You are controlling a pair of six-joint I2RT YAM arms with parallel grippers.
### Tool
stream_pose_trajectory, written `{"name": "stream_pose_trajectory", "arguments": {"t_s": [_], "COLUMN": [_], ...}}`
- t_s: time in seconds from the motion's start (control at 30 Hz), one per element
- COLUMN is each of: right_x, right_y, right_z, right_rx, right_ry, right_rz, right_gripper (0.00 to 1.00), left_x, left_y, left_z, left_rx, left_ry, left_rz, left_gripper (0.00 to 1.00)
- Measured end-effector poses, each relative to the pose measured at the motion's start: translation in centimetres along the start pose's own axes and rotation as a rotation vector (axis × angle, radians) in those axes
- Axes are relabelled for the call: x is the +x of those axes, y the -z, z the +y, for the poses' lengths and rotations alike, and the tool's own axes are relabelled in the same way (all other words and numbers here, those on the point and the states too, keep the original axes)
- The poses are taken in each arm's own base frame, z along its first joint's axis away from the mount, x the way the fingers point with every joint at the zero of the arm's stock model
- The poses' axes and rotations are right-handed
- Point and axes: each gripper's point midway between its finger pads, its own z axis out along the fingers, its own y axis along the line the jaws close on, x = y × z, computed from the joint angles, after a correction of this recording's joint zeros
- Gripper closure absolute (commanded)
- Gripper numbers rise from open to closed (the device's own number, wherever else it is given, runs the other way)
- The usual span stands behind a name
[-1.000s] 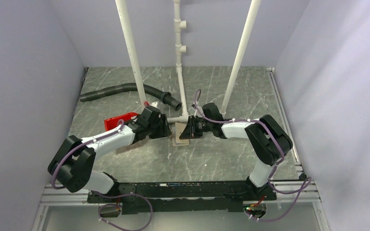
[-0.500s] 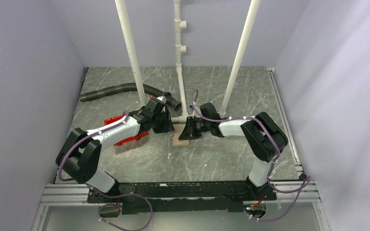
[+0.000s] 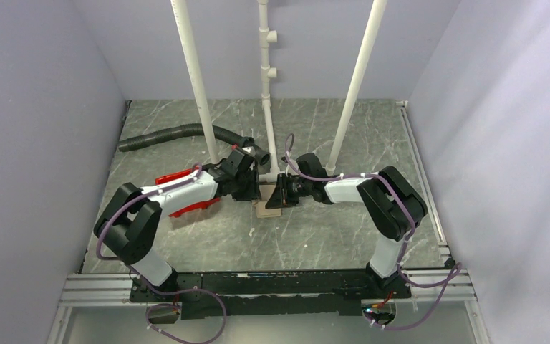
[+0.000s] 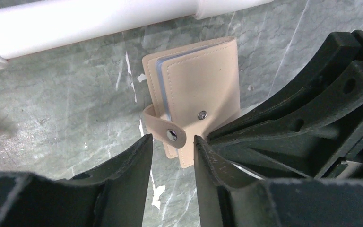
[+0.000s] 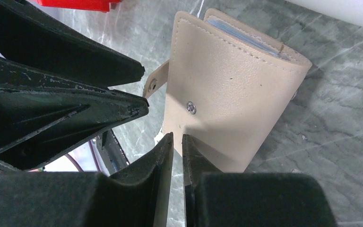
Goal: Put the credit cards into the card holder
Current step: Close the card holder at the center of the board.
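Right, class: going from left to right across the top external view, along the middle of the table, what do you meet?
First the red plastic bin → left gripper → small tan leather-like card holder → right gripper.

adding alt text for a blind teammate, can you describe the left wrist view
A folded tan card holder lies on a grey marbled table, its snap tab undone and sitting between the open fingertips of the left gripper. The black right gripper reaches the holder's near corner from the right; a white pipe crosses the top.
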Motion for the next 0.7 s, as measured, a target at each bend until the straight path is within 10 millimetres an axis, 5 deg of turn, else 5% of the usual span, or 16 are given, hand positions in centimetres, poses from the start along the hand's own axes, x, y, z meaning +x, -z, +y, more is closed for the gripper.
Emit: {"name": "stream_pose_trajectory", "arguments": {"t_s": [0.47, 0.7], "right_x": [0.02, 0.04], "right_y": [-0.05, -0.06], "right_z": [-0.02, -0.03], "right_rx": [-0.002, -0.002], "right_ry": [0.0, 0.0], "right_rz": [0.001, 0.002], "right_gripper": [0.87, 0.87], "left_x": [-0.43, -0.38], "left_y": [-0.51, -0.72], "left_z": [-0.18, -0.25], "left_rx": [-0.049, -0.054], "left_ry": [-0.024, -0.027], "left_rz": [-0.006, -0.002], "left_gripper": [0.68, 0.81]}}
